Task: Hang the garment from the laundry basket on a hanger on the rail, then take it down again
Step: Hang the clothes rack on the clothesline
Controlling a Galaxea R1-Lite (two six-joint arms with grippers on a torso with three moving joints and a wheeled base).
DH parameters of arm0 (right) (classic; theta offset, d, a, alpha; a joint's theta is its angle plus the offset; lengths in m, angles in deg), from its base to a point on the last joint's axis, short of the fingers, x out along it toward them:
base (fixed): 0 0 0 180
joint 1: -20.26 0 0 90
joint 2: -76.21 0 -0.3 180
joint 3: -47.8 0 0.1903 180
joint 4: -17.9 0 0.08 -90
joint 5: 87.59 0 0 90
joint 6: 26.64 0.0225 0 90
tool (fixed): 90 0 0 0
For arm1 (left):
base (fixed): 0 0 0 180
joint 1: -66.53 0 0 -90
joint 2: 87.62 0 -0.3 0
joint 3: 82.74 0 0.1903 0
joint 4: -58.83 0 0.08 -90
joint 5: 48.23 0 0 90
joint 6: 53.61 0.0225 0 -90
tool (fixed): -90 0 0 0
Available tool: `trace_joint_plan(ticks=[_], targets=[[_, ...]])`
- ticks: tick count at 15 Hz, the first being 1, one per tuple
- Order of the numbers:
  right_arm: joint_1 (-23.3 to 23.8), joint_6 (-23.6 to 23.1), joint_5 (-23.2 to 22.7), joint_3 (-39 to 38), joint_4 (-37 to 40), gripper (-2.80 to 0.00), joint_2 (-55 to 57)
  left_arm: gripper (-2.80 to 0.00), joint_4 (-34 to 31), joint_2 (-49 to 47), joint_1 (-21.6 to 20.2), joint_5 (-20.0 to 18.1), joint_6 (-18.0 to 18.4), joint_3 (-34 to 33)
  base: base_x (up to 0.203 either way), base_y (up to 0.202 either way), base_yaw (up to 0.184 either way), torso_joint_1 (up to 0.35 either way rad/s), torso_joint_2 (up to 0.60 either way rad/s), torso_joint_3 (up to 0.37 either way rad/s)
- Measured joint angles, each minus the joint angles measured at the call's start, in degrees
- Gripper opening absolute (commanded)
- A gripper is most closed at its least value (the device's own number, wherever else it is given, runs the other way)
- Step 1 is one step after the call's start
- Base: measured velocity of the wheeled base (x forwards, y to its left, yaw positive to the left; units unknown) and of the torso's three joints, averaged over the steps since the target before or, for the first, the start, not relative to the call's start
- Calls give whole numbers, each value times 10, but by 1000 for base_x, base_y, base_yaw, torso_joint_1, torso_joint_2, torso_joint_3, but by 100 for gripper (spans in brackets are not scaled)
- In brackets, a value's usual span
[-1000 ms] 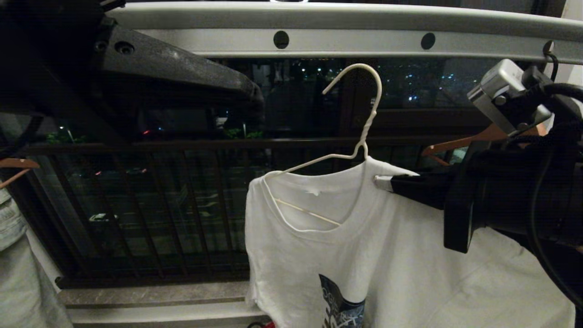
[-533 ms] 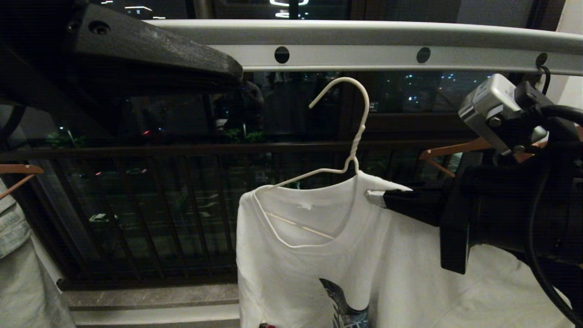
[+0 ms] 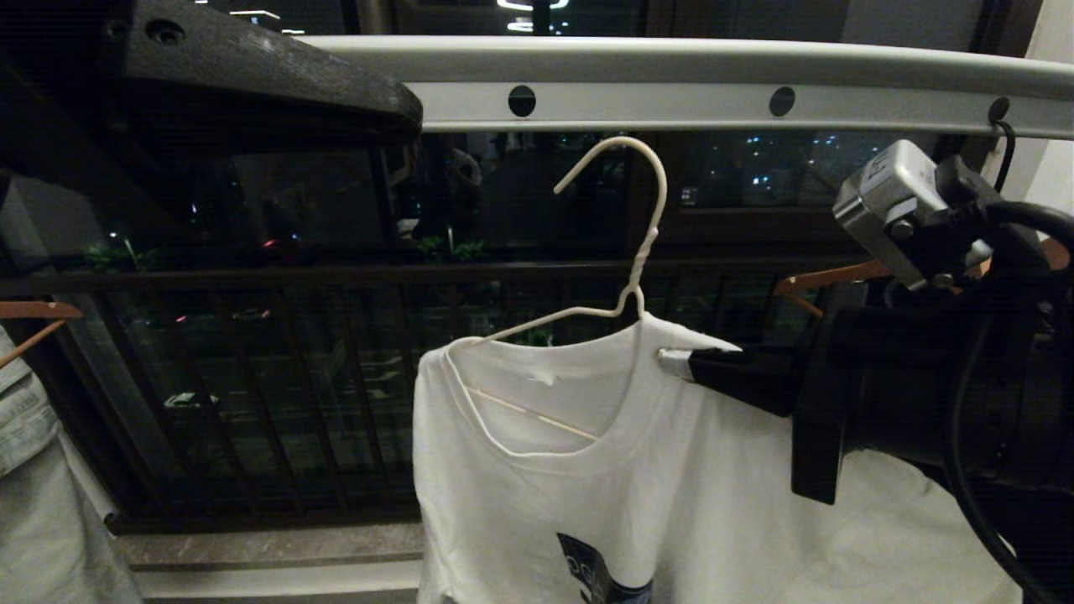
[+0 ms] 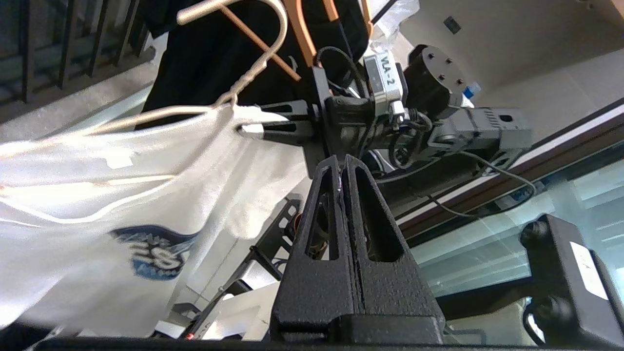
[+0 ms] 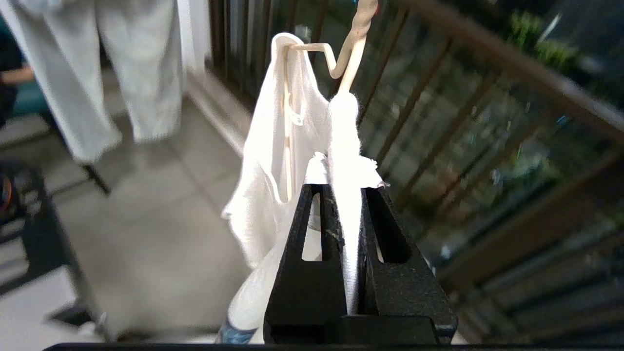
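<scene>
Rail (image 3: 671,105) spans the head view. Garment (image 3: 638,470) on hanger (image 3: 642,243), hook just below the rail, not on it. Right pincer (image 3: 671,362) pinches shirt shoulder and wire. Judged next: lift hook over rail. Left wrist view alone shows left pincer (image 4: 341,168) pressed together, empty.

The garment (image 3: 671,470) is cut by the lower edge of the head view, so only the top of its blue print shows. The right end effector (image 3: 671,362) hides the shoulder of the hanger (image 3: 625,252) on that side under cloth. The rail (image 3: 671,84) runs out of view at both ends; the left arm covers its left part. The pale trousers (image 5: 112,63) in the right wrist view are blurred and cut at the top.
</scene>
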Motion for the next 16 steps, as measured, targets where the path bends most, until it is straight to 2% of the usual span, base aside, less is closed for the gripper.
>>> trace_joint_plan(ticks=[3,6,10,16], targets=[[-13,0,20,16,-42,-280,13,-280,0,15,0,2,0,1,0,0,0,0,0,0],[-28,1,86,61,-45,-280,43,-280,-1,34,-1,6,0,0,0,0,0,0,0,0],[-33,2,124,115,-45,-280,93,-280,1,57,-1,64,1,1,0,0,0,0,0,0],[-32,1,166,165,-45,-280,155,-280,1,91,-1,83,0,6,0,0,0,0,0,0]])
